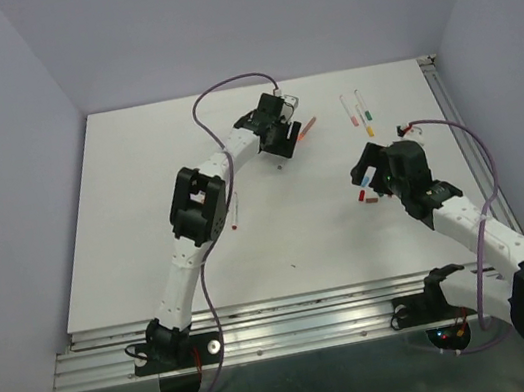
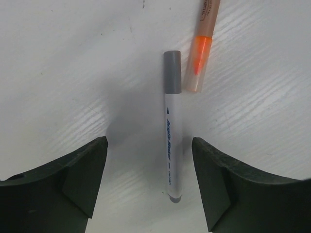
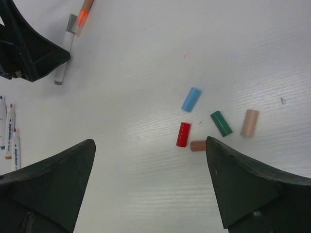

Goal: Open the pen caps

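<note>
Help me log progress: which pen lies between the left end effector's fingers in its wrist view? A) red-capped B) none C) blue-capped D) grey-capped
D: the grey-capped pen lies lengthwise between the open fingers of the left end effector, an orange pen beside its cap.

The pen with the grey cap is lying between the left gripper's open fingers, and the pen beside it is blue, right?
Not quite. The left wrist view shows the pen with the grey cap lying between the open fingers of the left gripper, but the pen beside it is orange, not blue.
</note>
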`<state>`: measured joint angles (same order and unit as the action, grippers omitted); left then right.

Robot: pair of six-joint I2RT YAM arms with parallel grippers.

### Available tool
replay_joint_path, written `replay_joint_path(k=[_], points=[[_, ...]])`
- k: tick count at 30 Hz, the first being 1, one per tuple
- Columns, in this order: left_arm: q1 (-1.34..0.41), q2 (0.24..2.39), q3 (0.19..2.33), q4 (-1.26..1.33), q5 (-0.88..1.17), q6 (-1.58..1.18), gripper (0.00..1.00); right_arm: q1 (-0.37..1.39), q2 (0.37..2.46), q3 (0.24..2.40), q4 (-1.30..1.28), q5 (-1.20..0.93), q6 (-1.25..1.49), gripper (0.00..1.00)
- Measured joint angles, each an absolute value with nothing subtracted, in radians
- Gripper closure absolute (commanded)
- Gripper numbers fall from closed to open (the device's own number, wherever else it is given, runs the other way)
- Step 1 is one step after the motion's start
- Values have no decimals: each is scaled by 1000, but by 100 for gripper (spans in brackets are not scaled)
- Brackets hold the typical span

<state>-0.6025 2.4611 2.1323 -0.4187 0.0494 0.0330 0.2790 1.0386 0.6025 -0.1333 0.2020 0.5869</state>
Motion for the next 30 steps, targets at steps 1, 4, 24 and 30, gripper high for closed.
replay_joint_path(k=[1,4,24,30], points=[[-600,2471,2144,-423,47,40,25,279,1040,598,-123,202,587,0],[-599,2492,2162,-424,43,52,34,279,1055,593,-119,202,587,0],[-566,2457,2073,-325,102,-60,100,279,941,545,-93,284,620,0],[-534,2283,1798,-237,109,-132,100,279,909,511,-33,221,601,0]])
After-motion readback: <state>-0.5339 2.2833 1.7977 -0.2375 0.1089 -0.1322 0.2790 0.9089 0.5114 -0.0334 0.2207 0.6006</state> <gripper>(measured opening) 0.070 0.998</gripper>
